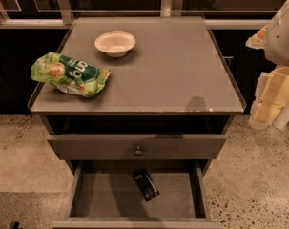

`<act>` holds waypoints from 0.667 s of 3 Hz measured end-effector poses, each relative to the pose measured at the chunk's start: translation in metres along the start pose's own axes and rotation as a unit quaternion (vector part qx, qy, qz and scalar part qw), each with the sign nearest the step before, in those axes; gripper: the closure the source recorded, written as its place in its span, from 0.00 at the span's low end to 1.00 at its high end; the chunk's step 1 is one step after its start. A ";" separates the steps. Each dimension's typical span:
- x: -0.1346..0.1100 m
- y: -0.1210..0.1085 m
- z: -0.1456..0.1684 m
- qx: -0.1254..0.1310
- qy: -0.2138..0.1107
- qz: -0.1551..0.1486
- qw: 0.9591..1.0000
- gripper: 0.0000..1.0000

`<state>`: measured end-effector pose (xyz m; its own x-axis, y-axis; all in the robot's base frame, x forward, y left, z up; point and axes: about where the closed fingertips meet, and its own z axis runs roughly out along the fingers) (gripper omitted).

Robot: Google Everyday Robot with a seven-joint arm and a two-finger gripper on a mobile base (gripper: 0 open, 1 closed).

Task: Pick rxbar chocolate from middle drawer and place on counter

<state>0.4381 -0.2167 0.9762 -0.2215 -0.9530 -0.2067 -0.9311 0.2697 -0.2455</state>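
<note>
The rxbar chocolate (145, 185) is a small black wrapped bar with a pale label. It lies flat and slightly angled on the floor of the open middle drawer (96, 194), near its back centre. The counter (172, 70) is the grey-brown cabinet top above it. My gripper (273, 99) hangs at the far right of the view, beside the counter's right edge and well above and to the right of the drawer. It is partly cut off by the frame edge and holds nothing that I can see.
A white bowl (115, 43) stands at the counter's back left of centre. A green crinkly snack bag (70, 74) lies at the counter's left front. A drawer front with a small round knob (138, 150) sits above the open drawer. The floor (258, 185) is speckled.
</note>
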 end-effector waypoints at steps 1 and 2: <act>0.000 0.000 0.000 0.000 0.000 0.000 1.000 0.00; 0.000 0.001 0.000 -0.001 -0.011 -0.003 1.000 0.00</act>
<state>0.4369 -0.2159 0.9757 -0.2104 -0.9512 -0.2258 -0.9327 0.2645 -0.2451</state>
